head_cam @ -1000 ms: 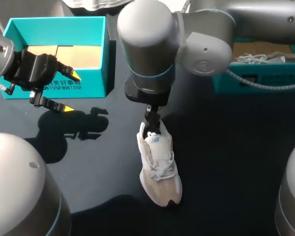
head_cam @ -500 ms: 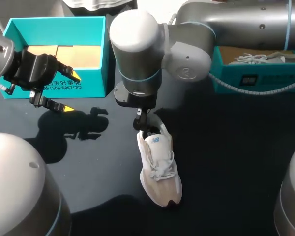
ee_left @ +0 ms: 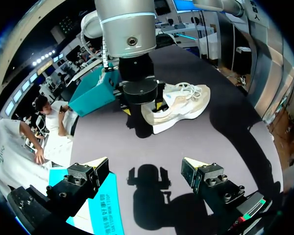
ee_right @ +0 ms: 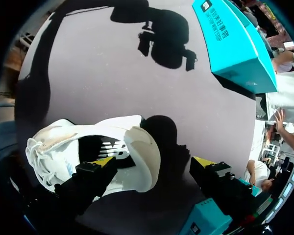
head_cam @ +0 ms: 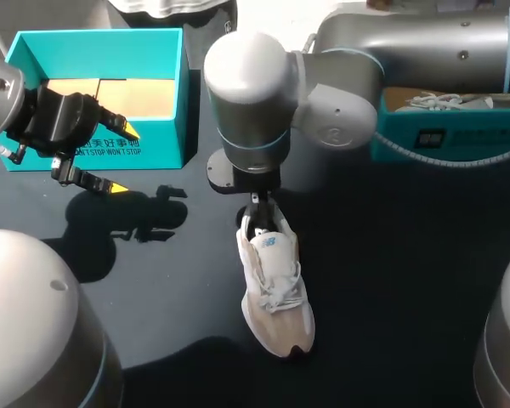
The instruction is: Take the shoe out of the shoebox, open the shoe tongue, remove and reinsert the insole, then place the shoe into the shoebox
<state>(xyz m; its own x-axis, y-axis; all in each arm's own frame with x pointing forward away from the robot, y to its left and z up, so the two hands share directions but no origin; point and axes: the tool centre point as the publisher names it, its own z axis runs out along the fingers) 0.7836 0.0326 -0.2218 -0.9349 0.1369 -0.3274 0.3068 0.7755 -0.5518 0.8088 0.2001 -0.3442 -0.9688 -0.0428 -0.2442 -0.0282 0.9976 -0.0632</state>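
Where the right gripper (ee_right: 153, 161), fingers spread, straddles its stiffer heel, the light, soft shoe (head_cam: 274, 289) likely grips best.

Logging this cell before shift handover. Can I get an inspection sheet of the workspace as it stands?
Surface: dark table, arm shadows on it.
Job's things: pale shoe rests on the table, out of the open teal shoebox.
Clutter: second teal box with another shoe inside.
Grippers: left gripper open, by the shoebox; right gripper open, straddling the shoe's heel.
Cables: ribbed hose along the right arm.
Surroundings: people and monitors in the lab.
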